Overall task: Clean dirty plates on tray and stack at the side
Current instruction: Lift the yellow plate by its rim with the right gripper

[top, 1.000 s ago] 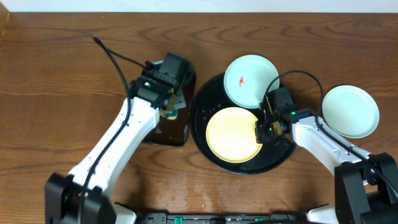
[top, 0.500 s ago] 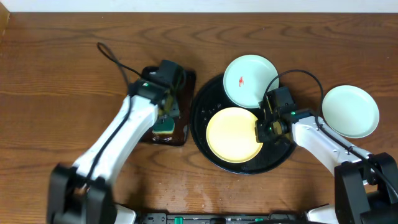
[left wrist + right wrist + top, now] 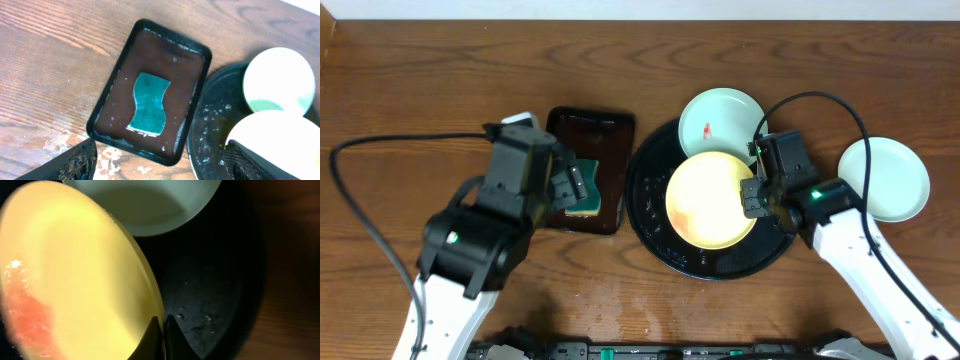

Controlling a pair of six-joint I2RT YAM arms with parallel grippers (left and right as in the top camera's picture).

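The left gripper (image 3: 160, 152) hangs released, fingers spread wide, above the small rectangular tray (image 3: 590, 130), where a teal sponge (image 3: 148, 103) lies flat. Beside it is the round black tray (image 3: 650, 215), wet with droplets. The right gripper (image 3: 752, 197) is clenched on the right rim of the yellow plate (image 3: 710, 200), which seems tilted up off the tray and has a reddish smear inside. A red-spotted mint plate (image 3: 715, 125) sits at the tray's far edge, partly overlapped by the yellow one. Another mint plate (image 3: 885, 180) rests on the surface at far right.

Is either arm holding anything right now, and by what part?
The right end effector pinches the yellow plate by its rim; the left end effector is open and empty.
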